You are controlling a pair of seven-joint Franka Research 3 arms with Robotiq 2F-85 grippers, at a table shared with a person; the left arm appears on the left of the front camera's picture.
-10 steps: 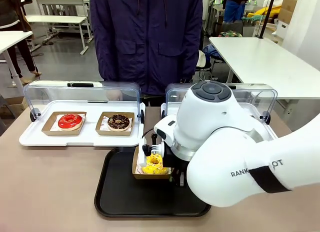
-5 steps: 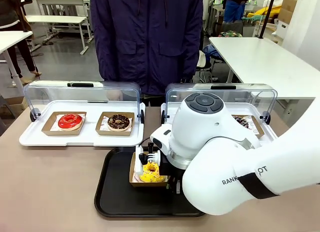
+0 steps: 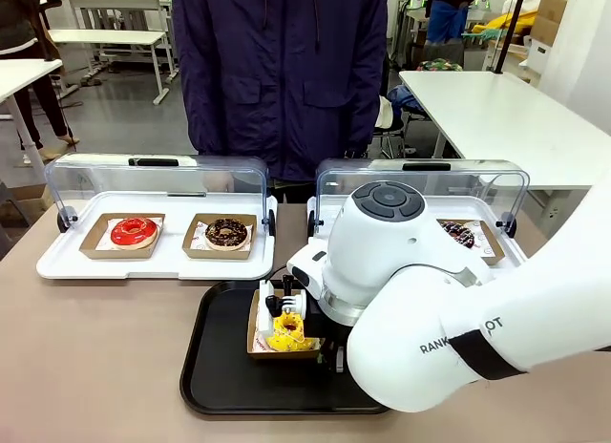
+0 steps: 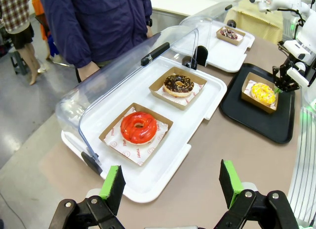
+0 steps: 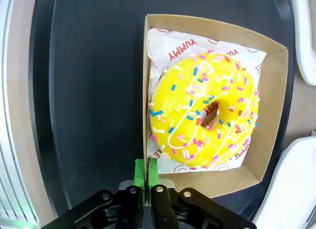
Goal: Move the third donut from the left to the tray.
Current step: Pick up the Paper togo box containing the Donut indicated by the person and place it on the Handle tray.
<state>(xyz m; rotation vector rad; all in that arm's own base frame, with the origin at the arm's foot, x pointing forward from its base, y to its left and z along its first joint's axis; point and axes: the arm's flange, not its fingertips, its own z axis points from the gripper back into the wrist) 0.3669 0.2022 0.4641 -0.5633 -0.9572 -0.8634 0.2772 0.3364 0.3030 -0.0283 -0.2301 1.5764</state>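
right end effector [image 5: 146,175] pressed together on the wall of the brown cardboard box [image 5: 269,115], green pads pinching its edge near one corner. yellow sprinkle donut [image 5: 203,108] sits in that box on white printed paper [image 5: 182,46]; box is on the black tray [image 3: 224,367], toward the tray's far edge near the middle. from the front the right arm's bulky wrist covers the tray's right side and part of the box.

left end effector [image 4: 170,185] spread wide, holding nothing, hanging above the counter [image 4: 207,199] at the near edge of the left white tray [image 4: 163,165].

that white tray, clear domed lid [image 4: 123,76] raised, carries a red-iced donut [image 4: 138,128] and a chocolate donut [image 4: 178,85], each in its own box. second white tray [image 3: 496,262] at the counter's far right holds another dark donut [image 3: 458,233]. person [image 3: 282,71] stands at the far edge.
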